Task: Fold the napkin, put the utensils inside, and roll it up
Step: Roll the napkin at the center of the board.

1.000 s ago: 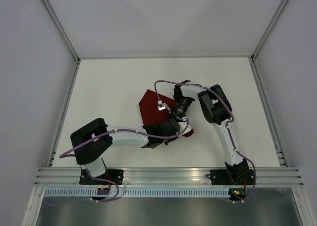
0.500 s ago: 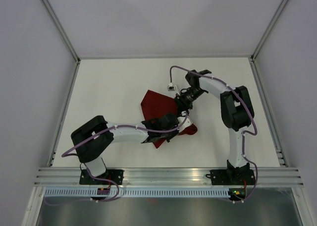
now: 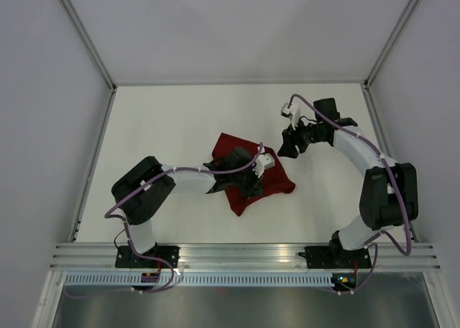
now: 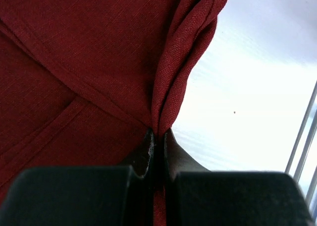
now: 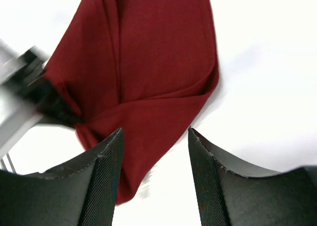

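left fingers (image 4: pixel 174 159) pinch the napkin (image 4: pixel 74 62); right fingers (image 5: pixel 99 186) spread, seemingly beside it.

The right arm (image 3: pixel 357 149) has been swung out from above the napkin (image 3: pixel 277 180) towards the far right of the desk (image 3: pixel 165 126). The right jaws, earlier set close beside the left jaws over the cloth, have been drawn clear of it and opened, with nothing between them. The left arm (image 3: pixel 192 178) has been stretched further right with its pinched fold, so the napkin has been shifted rightwards and more of it uncovered.
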{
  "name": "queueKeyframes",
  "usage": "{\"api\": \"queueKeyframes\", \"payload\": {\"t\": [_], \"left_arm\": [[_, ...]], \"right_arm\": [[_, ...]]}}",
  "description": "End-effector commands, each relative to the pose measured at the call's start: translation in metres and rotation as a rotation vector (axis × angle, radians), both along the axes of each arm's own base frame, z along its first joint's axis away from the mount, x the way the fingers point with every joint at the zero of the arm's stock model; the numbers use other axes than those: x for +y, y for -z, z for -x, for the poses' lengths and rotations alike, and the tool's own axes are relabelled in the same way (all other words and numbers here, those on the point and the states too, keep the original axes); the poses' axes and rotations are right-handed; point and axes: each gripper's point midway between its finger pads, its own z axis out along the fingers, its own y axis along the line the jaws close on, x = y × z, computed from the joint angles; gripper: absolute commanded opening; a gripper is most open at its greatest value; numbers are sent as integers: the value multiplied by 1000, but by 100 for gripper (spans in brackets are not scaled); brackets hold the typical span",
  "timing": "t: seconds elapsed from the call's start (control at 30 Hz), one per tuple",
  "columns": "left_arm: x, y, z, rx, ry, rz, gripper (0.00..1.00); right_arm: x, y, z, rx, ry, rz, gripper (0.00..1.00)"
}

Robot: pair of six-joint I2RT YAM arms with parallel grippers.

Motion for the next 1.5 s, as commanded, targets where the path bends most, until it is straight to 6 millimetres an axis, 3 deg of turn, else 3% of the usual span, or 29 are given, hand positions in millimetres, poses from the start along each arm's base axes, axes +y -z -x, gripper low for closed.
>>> {"api": "queueKeyframes", "payload": {"t": [0.0,0.23,0.43,0.53,0.87,1.47], "left_arm": [[50,59,54,378,20,-167,2],[55,61,50,470,32,-213,2],[59,60,43,532,28,-221,2],[59,62,41,580,27,-206,2],[60,70,35,704,20,-188,2],[64,80,30,818,13,-194,2]], "right_arm": [[1,-22,-5,-231,-13,-3,60],[4,-25,24,-347,-115,-4,59],[24,-6,77,-488,-329,79,60],[35,13,102,-533,-431,128,62],[38,60,116,-662,-518,252,68],[68,81,140,-882,-605,332,70]]}}
